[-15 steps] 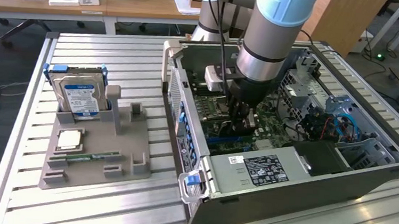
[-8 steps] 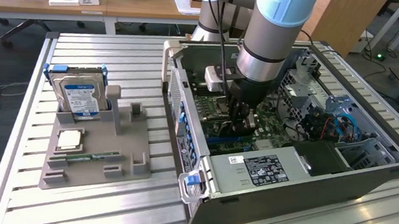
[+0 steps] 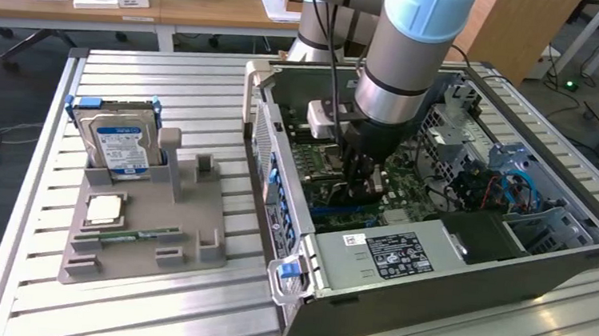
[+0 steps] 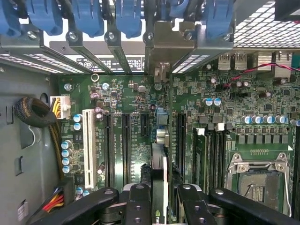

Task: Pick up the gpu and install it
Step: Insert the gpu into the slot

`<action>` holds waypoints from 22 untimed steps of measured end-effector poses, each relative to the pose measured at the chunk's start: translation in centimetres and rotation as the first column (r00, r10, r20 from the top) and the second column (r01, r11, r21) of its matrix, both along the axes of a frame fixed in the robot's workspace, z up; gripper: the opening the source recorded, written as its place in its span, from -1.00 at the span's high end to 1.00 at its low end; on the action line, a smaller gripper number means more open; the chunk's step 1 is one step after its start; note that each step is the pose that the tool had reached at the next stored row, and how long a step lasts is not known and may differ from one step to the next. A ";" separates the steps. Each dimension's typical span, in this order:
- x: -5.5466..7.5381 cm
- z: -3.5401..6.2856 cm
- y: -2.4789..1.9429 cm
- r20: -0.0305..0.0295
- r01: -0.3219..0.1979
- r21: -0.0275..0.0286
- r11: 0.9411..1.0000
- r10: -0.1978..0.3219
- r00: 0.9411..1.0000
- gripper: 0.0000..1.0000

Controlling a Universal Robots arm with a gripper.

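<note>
My gripper (image 3: 360, 187) is lowered into the open computer case (image 3: 549, 252), over the green motherboard (image 3: 409, 197). In the wrist view my gripper (image 4: 161, 206) is shut on the gpu (image 4: 159, 180), which is seen edge-on as a thin card standing upright between the two black fingers (image 4: 138, 206). The card runs along the expansion slots (image 4: 125, 145) toward the rear of the case. Its silver bracket (image 4: 165, 44) sits among the blue slot latches (image 4: 129, 18). I cannot tell whether the card's edge touches a slot. In the exterior view the card is hidden below my gripper.
A grey fixture (image 3: 144, 240) at the exterior view's left holds a hard drive (image 3: 119, 144), a processor chip (image 3: 104, 209) and a memory stick (image 3: 139, 234). Inside the case are the power supply (image 3: 400, 252), a drive cage (image 3: 535, 227), cables (image 4: 35, 112) and the processor socket (image 4: 260, 180).
</note>
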State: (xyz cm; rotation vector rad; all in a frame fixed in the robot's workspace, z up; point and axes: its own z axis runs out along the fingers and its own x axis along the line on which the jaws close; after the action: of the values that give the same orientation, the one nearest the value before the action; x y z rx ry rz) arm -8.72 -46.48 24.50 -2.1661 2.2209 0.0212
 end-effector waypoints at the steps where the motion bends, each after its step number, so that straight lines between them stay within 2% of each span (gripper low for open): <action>1: 0.0 -0.04 0.00 0.000 0.000 0.000 1.000 0.000 1.000 0.47; 22: 0.0 -0.37 0.00 0.000 0.000 0.000 1.000 0.000 1.000 0.47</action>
State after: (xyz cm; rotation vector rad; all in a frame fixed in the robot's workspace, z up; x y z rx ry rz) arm -8.72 -46.48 24.13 -2.1661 2.2209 0.0213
